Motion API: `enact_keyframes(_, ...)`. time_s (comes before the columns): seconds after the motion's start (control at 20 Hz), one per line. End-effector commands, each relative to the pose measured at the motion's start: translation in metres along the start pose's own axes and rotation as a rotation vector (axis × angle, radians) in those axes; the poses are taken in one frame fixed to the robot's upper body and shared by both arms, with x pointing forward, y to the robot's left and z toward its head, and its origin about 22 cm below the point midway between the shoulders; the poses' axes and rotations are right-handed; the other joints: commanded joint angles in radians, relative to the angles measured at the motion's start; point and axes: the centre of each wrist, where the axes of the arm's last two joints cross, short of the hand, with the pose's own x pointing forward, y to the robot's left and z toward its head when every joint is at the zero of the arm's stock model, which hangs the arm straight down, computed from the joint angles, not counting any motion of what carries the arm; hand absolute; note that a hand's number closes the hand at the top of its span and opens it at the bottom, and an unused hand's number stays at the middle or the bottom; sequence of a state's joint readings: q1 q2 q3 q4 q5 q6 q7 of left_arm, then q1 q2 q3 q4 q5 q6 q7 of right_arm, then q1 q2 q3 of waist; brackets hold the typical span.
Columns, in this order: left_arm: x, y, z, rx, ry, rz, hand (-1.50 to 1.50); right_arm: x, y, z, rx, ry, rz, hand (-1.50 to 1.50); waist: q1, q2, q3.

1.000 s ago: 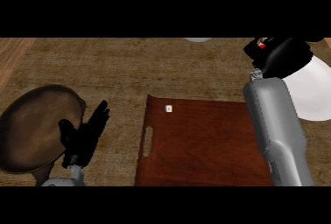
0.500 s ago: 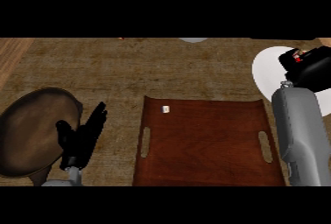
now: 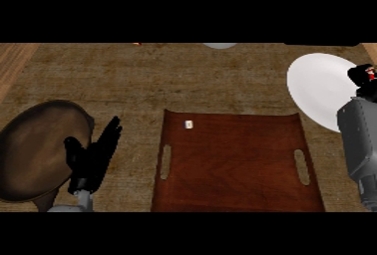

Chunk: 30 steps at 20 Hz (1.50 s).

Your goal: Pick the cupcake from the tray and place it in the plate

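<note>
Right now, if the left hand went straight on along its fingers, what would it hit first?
Probably nothing close. The left hand points up and slightly right, between the brown plate and the tray, over bare counter. The way looks free to the far edge, though height is unclear.

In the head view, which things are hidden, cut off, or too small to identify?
- Cupcake: the right robot hand, over the round white plate, curls around something with a bit of red showing; the fingers hide what it is.
- Small white item on the brown wooden tray: too small to identify.
- Pale round object: cut off by the top edge.
- Left robot hand: covers part of the dark brown oval dish.
</note>
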<state>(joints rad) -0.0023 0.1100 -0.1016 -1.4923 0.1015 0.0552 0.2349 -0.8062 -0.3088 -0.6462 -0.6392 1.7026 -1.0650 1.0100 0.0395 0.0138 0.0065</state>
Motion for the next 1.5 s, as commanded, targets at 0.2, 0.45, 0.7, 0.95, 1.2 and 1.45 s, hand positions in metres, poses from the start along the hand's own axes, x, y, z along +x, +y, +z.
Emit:
enact_keyframes(0.2,-0.023,0.006,0.007,0.007,0.062,0.025,0.00,-0.048,0.020,0.003,0.258,0.230,0.148,-1.50,-0.001,0.004,-0.001)
enact_keyframes(0.45,-0.008,0.000,-0.001,-0.002,0.034,0.015,0.00,-0.038,0.015,-0.022,0.268,0.170,0.004,-1.50,-0.004,0.005,0.002)
enact_keyframes(0.7,-0.009,0.007,0.001,-0.015,0.045,0.019,0.00,-0.030,0.011,-0.012,0.162,0.102,-0.189,-1.50,-0.010,0.002,0.003)
enact_keyframes(0.95,-0.018,0.018,-0.001,0.021,0.046,0.016,0.00,-0.034,0.001,-0.027,0.085,0.159,-0.324,-1.50,-0.018,0.002,0.000)
enact_keyframes(1.2,-0.008,0.011,-0.007,0.027,0.053,0.021,0.00,-0.056,-0.007,-0.006,0.204,0.178,-0.468,-1.50,-0.038,-0.009,-0.003)
enact_keyframes(1.45,-0.022,0.019,-0.001,0.030,0.051,0.025,0.00,-0.090,-0.019,0.020,0.320,0.160,-0.564,-1.50,-0.047,-0.015,-0.006)
